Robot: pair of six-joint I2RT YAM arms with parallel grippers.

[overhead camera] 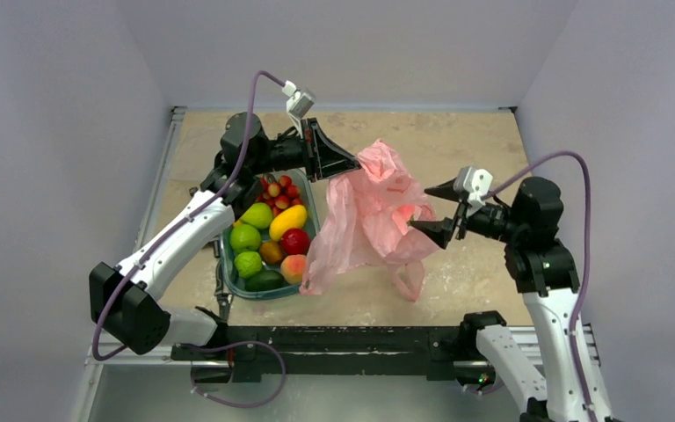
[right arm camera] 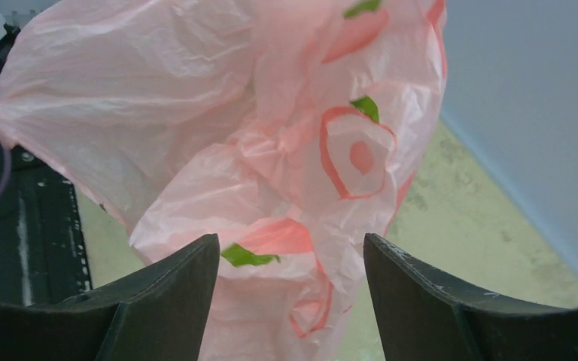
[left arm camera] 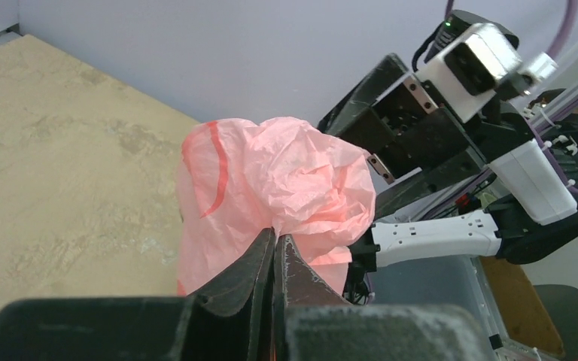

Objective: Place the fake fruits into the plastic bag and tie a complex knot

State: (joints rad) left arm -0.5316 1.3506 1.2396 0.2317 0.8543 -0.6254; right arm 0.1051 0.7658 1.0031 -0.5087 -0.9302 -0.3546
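Observation:
The pink plastic bag (overhead camera: 371, 218) hangs crumpled over the middle of the table, held up at its left top edge. My left gripper (overhead camera: 352, 163) is shut on the bag's edge; in the left wrist view its fingertips (left arm camera: 280, 239) pinch the pink film (left arm camera: 286, 180). My right gripper (overhead camera: 422, 209) is open at the bag's right side, its jaws wide apart around the film (right arm camera: 301, 226) without closing on it. The fake fruits (overhead camera: 268, 237) lie in the teal tub (overhead camera: 231, 276) left of the bag. No knot is in view.
The tub holds a yellow mango (overhead camera: 288, 221), a red apple (overhead camera: 295, 241), green fruits (overhead camera: 246, 237) and small red berries (overhead camera: 279, 192). The left arm reaches over the tub. A black rail (overhead camera: 334, 343) runs along the table's near edge. Grey walls enclose the table.

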